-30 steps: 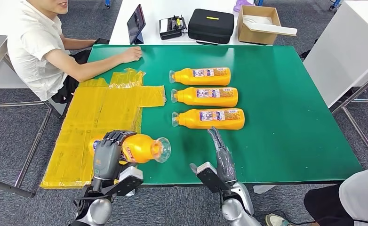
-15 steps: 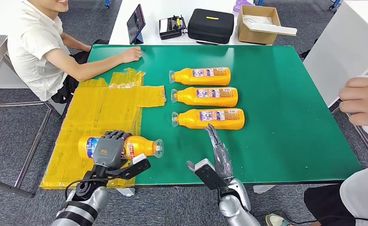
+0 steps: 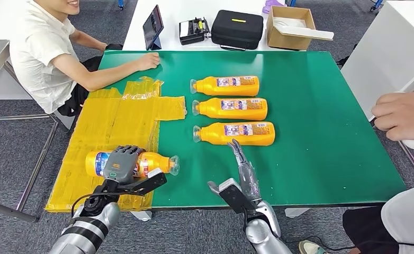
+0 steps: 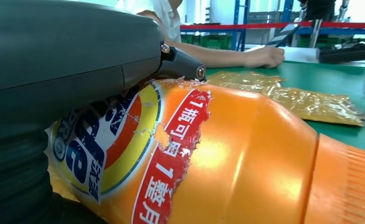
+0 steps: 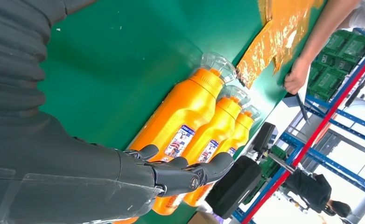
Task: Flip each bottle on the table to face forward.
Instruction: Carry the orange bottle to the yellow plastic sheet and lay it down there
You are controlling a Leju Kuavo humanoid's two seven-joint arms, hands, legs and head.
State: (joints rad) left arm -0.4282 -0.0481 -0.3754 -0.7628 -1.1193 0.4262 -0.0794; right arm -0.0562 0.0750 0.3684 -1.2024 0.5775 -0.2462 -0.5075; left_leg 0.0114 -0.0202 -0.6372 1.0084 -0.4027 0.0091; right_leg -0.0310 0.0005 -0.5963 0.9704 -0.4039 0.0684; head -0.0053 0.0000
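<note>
Three orange bottles lie in a row mid-table, caps to the left: the far one [image 3: 226,85], the middle one [image 3: 231,108] and the near one [image 3: 235,133]. The same row shows in the right wrist view [image 5: 183,126]. A fourth orange bottle [image 3: 151,163] lies on the yellow plastic sheet [image 3: 115,127] near the front left edge. My left hand [image 3: 120,163] grips it from above, its blue and red label facing up [image 4: 138,149]. My right hand [image 3: 242,164] hovers open, fingers straight, just in front of the near bottle.
The green table [image 3: 326,121] has free room to the right. A person [image 3: 41,47] sits at the left with a hand on the table. Another person's hand [image 3: 403,116] is at the right edge. A tablet, black case [image 3: 237,29] and cardboard box stand behind.
My left hand has lowered the gripped bottle onto the yellow sheet and levelled it. The person's hand at the right edge came into view. My right hand barely moved.
</note>
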